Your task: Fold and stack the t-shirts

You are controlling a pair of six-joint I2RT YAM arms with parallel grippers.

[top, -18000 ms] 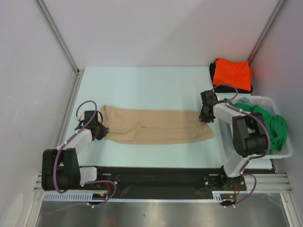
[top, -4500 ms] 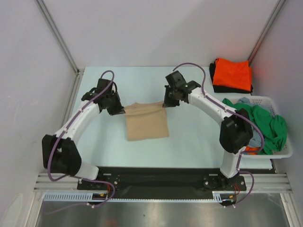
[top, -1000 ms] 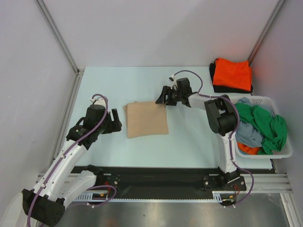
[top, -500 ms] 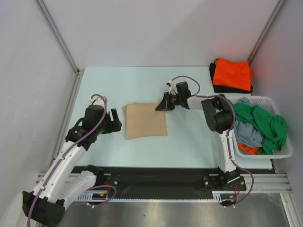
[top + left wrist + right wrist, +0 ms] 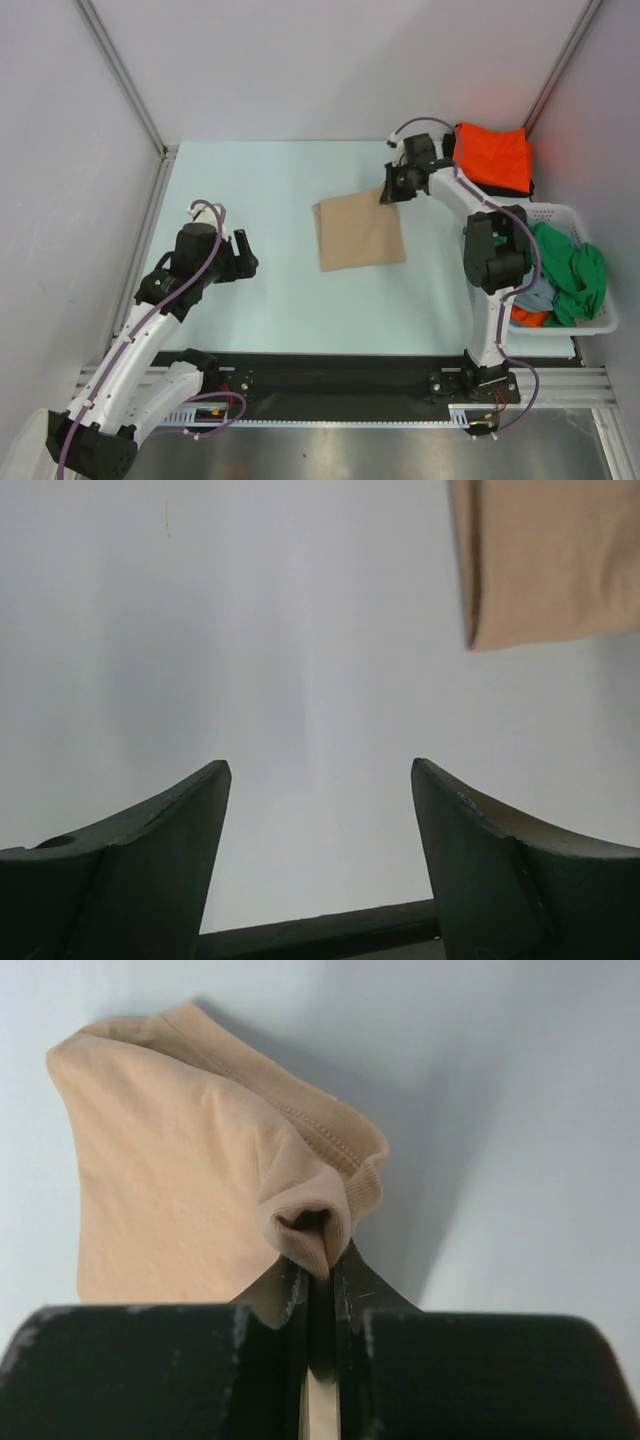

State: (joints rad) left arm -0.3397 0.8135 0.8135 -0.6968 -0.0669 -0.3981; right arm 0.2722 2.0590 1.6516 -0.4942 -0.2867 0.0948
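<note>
The folded tan t-shirt (image 5: 360,231) lies mid-table, its far right corner pinched and lifted by my right gripper (image 5: 388,194). In the right wrist view the jaws of the right gripper (image 5: 320,1260) are shut on a bunched fold of the tan t-shirt (image 5: 190,1180). My left gripper (image 5: 243,256) hovers open over bare table at the left, well apart from the shirt; its wrist view shows the left gripper (image 5: 320,780) with nothing between the fingers and a corner of the tan t-shirt (image 5: 545,560) at the top right. A folded orange t-shirt (image 5: 489,157) rests on a black one (image 5: 450,172) at the back right.
A white laundry basket (image 5: 590,322) at the right edge holds green (image 5: 570,265), grey-blue (image 5: 533,292) and orange cloth. Grey walls enclose the table on three sides. The black rail with the arm bases runs along the near edge.
My right gripper has shut on the tan shirt's far right corner and dragged the folded shirt to the right, toward the orange stack. The left arm has opened and lifted away.
</note>
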